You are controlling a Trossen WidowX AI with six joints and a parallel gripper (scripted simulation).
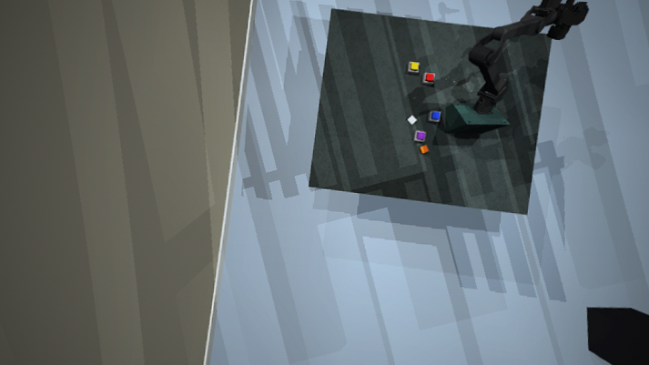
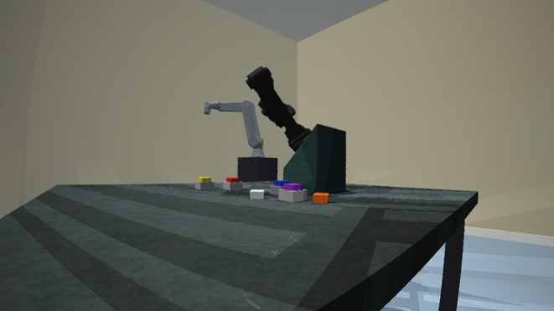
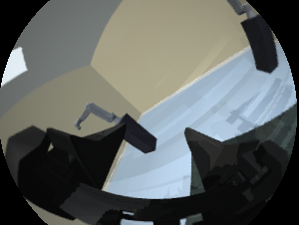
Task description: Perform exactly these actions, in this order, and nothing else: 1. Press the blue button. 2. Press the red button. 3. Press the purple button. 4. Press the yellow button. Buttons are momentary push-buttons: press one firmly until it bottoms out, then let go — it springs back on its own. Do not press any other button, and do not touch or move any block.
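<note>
The blue button point(image 1: 435, 115) point(image 2: 280, 182) is beside the arm's green base block. The red button point(image 1: 429, 77) point(image 2: 233, 180) and the yellow button point(image 1: 414, 66) point(image 2: 204, 179) are close together, towards the top of the table in the top view. The purple button point(image 1: 420, 135) point(image 2: 293, 186) is below and left of the blue one there. All four caps stand raised on grey housings. My gripper point(image 3: 156, 128) is open and empty in the wrist view, pointing towards the walls and floor, away from the buttons. Its fingertips cannot be made out in the top and exterior views.
A white block point(image 1: 411, 119) point(image 2: 256, 193) lies between the blue and purple buttons, to their left in the top view. An orange block point(image 1: 424, 148) point(image 2: 320, 198) lies close beside the purple button. The green wedge-shaped base point(image 1: 467, 120) point(image 2: 326, 160) carries my arm. A grey arm point(image 2: 251, 122) point(image 3: 102, 113) stands beyond the table.
</note>
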